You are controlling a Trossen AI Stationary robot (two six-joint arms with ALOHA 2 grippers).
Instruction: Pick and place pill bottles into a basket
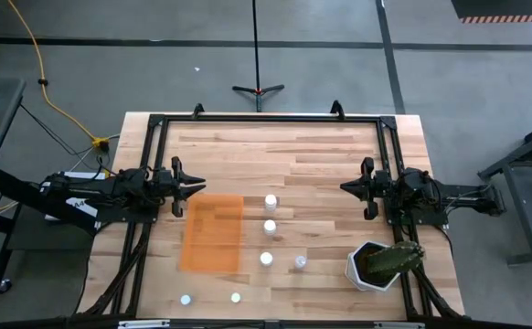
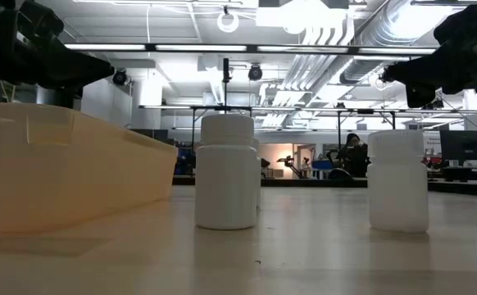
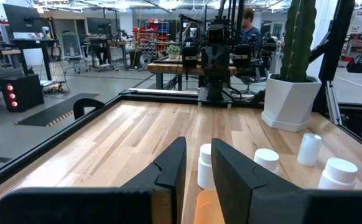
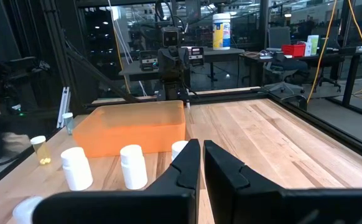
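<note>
Nothing has been picked up yet: both arms hover at their own sides of the worktop (image 1: 321,164), and the orange basket (image 1: 213,233) holds no bottle.

The left pincer (image 1: 193,189) hangs just beyond the basket's near corner, its fingers a narrow gap apart and holding nothing. The right pincer (image 1: 350,187) faces it from across the worktop, fingers almost touching, also with nothing between them.

I count four white pill bottles (image 1: 270,202) and two see-through vials, all standing on the worktop outside the basket. Four lie between the two pincers, a little ahead of the right one and beside the basket's far edge; the two vials stand past the basket's end, well apart from either pincer. One basket, and one white hexagonal cactus pot (image 1: 374,265) beside the right arm.

The likely next move is for a pincer to open wider, drop over the nearest bottle's cap and close on it.
</note>
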